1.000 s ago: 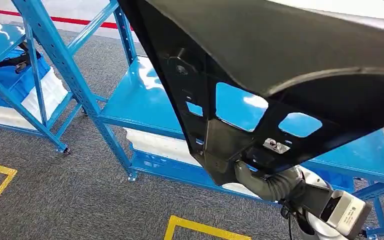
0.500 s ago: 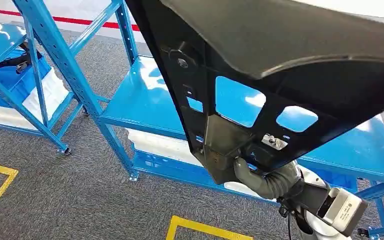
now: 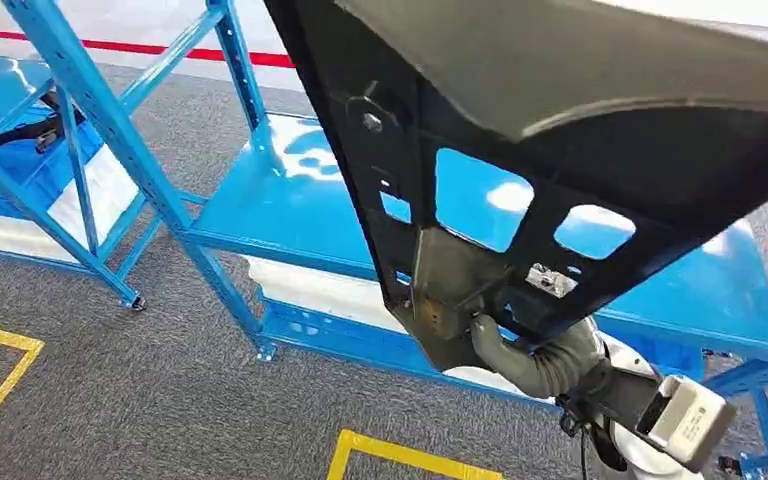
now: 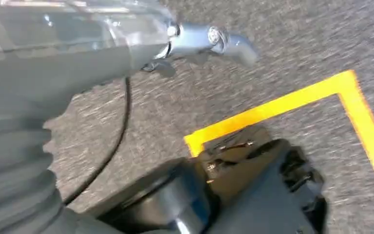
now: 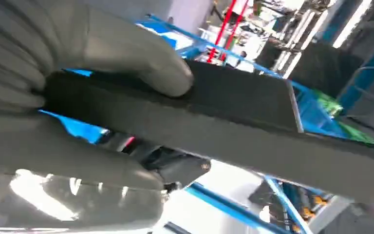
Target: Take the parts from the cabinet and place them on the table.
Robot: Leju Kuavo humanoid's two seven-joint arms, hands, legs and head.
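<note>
A large black panel part (image 3: 580,90) with cut-out windows hangs tilted in front of me and covers the upper right of the head view. My right hand (image 3: 520,355) grips it at its lower corner, beside a grey metal bracket. In the right wrist view the thumb of that hand (image 5: 102,48) presses on the flat black part (image 5: 243,97), with the other fingers underneath. My left hand (image 4: 209,39) hangs over the grey carpet, a finger stretched out with nothing in it.
A blue steel cabinet shelf (image 3: 290,200) stands right behind the part, with white foam (image 3: 320,285) on its lower level. A second blue rack with a blue bin (image 3: 20,150) is at the left. Yellow floor tape (image 3: 400,455) marks the carpet in front.
The view has shifted slightly, so the racks sit a little differently in the picture. The black part stays in my right hand's grip and has tilted only slightly.
</note>
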